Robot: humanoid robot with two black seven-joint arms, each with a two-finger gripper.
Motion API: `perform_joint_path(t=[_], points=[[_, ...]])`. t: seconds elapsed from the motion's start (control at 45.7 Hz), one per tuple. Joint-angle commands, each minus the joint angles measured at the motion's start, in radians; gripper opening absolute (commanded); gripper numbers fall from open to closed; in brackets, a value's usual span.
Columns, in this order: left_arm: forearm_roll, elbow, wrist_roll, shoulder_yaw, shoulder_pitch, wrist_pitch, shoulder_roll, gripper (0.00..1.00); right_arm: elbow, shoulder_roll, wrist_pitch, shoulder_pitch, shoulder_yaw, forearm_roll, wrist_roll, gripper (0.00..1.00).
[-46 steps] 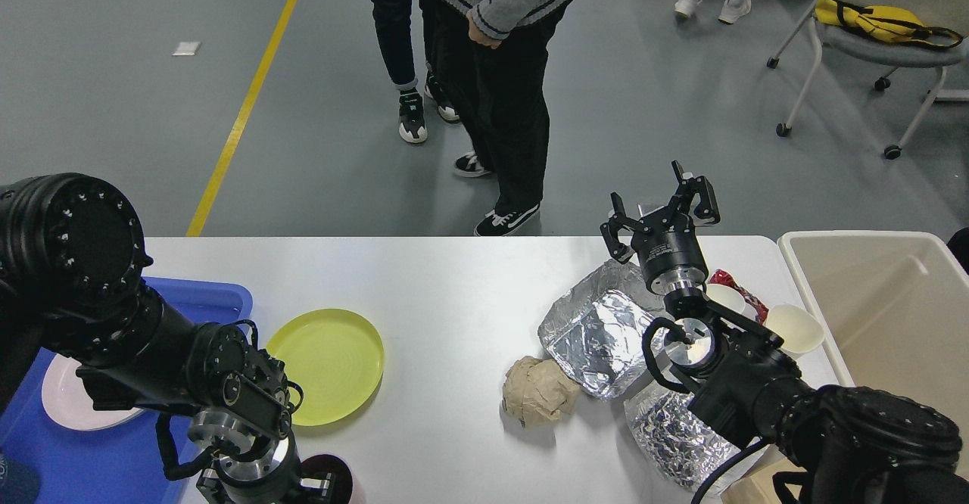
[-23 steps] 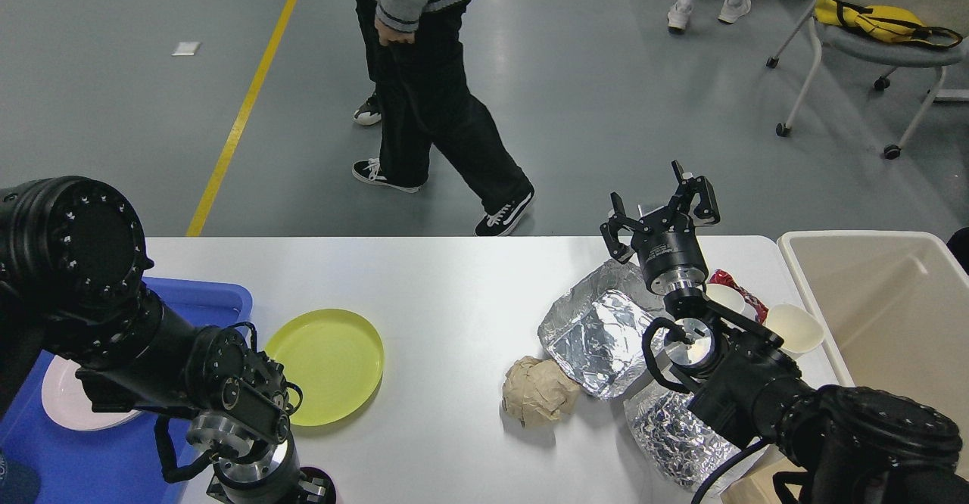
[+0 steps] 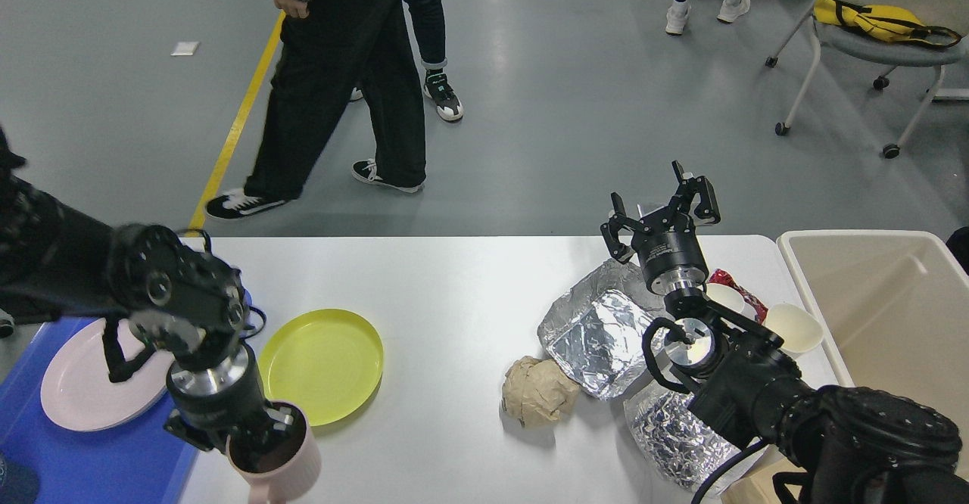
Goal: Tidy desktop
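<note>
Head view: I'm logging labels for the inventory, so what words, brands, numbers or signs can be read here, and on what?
None can be read.
Right gripper: a small pale label on its black round body, too small and blurred to read.
Crumpled red wrapper behind the white paper cup: any print is illegible.
White rectangular desktop, round yellow plastic plate: no text.

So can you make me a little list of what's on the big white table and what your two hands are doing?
table: large white rectangular desktop
left hand: gripping rim of a pink plastic cup
right hand: open, raised, holding nothing
dishes: round yellow plastic plate on the table; pale pink plate in the blue plastic tray
rubbish: crumpled brown paper ball, silver foil tray, white paper cup
bin: beige plastic bin, right of the table
</note>
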Motion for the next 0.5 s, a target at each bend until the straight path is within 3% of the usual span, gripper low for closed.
perform_joint_path(t=[0.0, 0.066, 0.219, 0.394, 0.481], points=[[0.0, -0.004, 0.001, 0.02, -0.218, -0.207, 0.112, 0.0, 0.0, 0.001, 0.001, 0.0, -0.001, -0.001, 0.0, 1.0], [0.0, -0.004, -0.008, 0.029, -0.347, -0.309, 0.167, 0.0, 0.0, 0.0, 0.001, 0.0, 0.0, 0.0, 0.0, 1.0], [0.0, -0.004, -0.004, 0.032, -0.507, -0.309, 0.267, 0.0, -0.001, 0.0, 0.0, 0.0, 0.0, -0.001, 0.0, 1.0], [0.02, 0.004, -0.007, 0.107, -0.472, -0.309, 0.284, 0.0, -0.001, 0.001, 0.0, 0.0, 0.0, 0.0, 0.0, 1.0], [0.037, 0.005, -0.007, 0.149, -0.36, -0.309, 0.284, 0.0, 0.0, 0.001, 0.0, 0.0, 0.0, -0.001, 0.0, 1.0]])
